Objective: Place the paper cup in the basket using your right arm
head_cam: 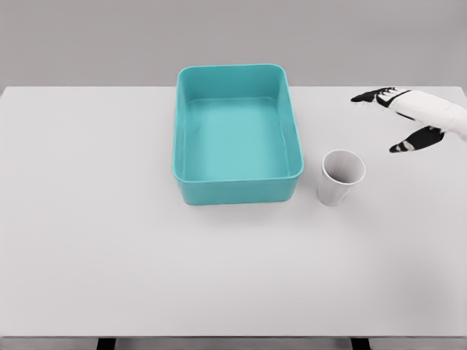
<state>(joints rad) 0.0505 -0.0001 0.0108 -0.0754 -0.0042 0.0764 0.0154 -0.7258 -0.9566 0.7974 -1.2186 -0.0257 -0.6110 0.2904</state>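
The right hand comes in from the right edge, over the far right part of the table, with its fingers and thumb spread wide and holding nothing — a released, reaching shape. It is apart from the paper cup, which stands upright to the left of the hand and nearer the viewer, mouth up, on the table. Just left of the cup, close but not touching as far as can be seen, sits the basket — a teal rectangular tub with nothing in it.

So the task looks to be at its start: the cup is not yet grasped, not lifted, not in the basket. What is left, by my judgement, is the whole of it: closing the hand around the cup, carrying it over the near right wall and letting go inside.

The table is plain pale grey and flat; behind it is a bare grey wall. The left arm does not show.
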